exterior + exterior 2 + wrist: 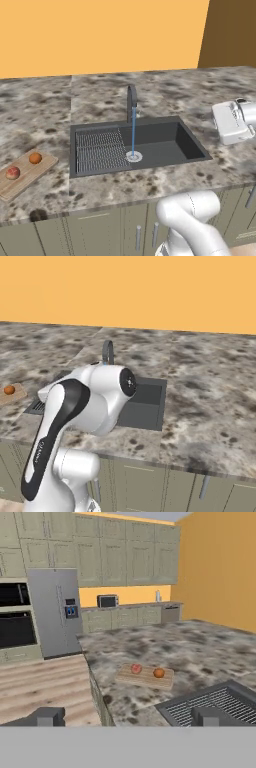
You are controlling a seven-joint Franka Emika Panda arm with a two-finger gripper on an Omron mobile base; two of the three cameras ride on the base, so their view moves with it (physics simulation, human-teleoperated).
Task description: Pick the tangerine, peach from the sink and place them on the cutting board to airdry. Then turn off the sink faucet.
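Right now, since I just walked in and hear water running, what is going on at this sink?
A white robot arm is working at the counter. The tangerine and the peach both lie on the cutting board, left of the sink, a little apart. The sink faucet is running, a blue stream falling onto the drain. The gripper holds nothing, its fingers spread wide, looking across the counter at the board. Turning the water off is what remains.
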